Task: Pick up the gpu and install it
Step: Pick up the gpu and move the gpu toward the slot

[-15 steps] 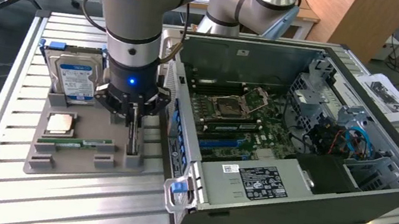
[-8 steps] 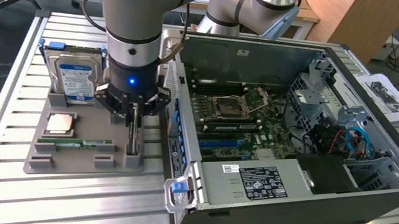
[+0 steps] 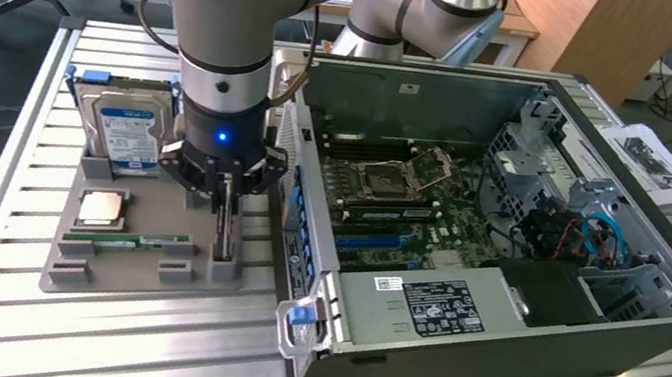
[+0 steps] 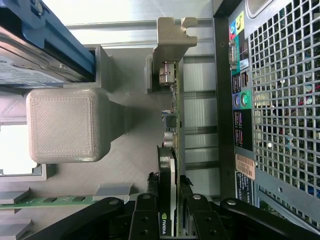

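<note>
Slatted aluminium worktop (image 3: pixel 82 341) carries a grey printed holder (image 3: pixel 72 273) and, on the exterior view's right of it, an open desktop PC case (image 3: pixel 638 328) lying on its side. The arm reaches straight down over the holder's case-side edge. The tool (image 3: pixel 223 193) is pinching the gpu (image 3: pixel 223 237). In the wrist view its dark fingers (image 4: pixel 187 187) press against both faces of the thin card (image 4: pixel 172 125), with the tool (image 4: pixel 169 182) astride the card's upper edge. The gpu is on edge at the holder, its lower end at the slot block. I cannot tell whether it has lifted clear of the slot. The card's silver end bracket (image 4: pixel 167 40) points away from the tool, just beside a grey slot post. The case's rear panel, with coloured ports (image 4: pixel 239 75) and a perforated grille (image 4: pixel 285 100), runs parallel to the card, near but apart. Also on the holder are a hard drive with a blue label (image 3: pixel 129 131), upright at the far end, a square processor chip (image 3: pixel 103 207) lying flat, and a narrow green memory stick (image 3: pixel 145 242) lying in front of the chip. Inside the case are the motherboard (image 3: pixel 401 209), with its processor socket (image 3: pixel 393 172) open, and a labelled power supply (image 3: pixel 442 307) at the near side. Papers (image 3: pixel 658 164) lie on the worktop beyond the case.
</note>
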You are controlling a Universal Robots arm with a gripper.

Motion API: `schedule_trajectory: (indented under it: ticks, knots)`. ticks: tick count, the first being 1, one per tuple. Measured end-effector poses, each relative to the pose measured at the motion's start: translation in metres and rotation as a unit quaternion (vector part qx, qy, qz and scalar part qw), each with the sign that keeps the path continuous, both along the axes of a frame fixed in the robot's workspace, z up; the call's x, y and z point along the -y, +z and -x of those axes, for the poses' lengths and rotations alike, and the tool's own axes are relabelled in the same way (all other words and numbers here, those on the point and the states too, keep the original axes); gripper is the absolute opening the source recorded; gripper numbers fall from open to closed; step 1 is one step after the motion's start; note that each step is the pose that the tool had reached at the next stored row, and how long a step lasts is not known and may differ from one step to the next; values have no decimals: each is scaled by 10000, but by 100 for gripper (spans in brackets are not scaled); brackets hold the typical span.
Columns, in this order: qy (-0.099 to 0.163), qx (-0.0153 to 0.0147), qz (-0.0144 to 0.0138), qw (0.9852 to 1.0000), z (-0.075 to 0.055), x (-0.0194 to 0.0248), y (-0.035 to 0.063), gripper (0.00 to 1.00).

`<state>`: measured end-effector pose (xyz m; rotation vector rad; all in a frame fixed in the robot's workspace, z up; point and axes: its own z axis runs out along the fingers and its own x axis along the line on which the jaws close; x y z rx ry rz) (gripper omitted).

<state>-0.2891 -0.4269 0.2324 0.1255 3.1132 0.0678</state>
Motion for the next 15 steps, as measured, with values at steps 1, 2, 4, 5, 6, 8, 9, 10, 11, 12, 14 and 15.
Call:
schedule_trajectory:
  ticks: [1, 2, 4, 5, 6, 8, 9, 10, 11, 12, 14, 15]
  knots:
    - [5, 0, 0, 10000, 0, 0, 0, 27]
    - [21, 0, 0, 10000, 0, 0, 0, 27]
    - [81, 0, 0, 10000, 0, 0, 0, 27]
    - [115, 1, 0, 9999, 0, 0, 0, 27]
    - [127, 0, 0, 9999, 0, 0, 0, 27]
    - [128, 0, 0, 9999, 0, 0, -1, 27]
    - [128, 0, -1, 9999, 0, 0, -1, 27]
    - [128, 0, 0, 9999, 0, 0, 0, 27]
    - [128, 0, -1, 9999, 0, 0, 0, 27]
    - [128, 1, -1, 9999, 0, 0, 0, 27]
    - [128, 1, -1, 9999, -1, -1, 6, 27]
    - [128, 0, 0, 9999, 0, 0, 12, 27]
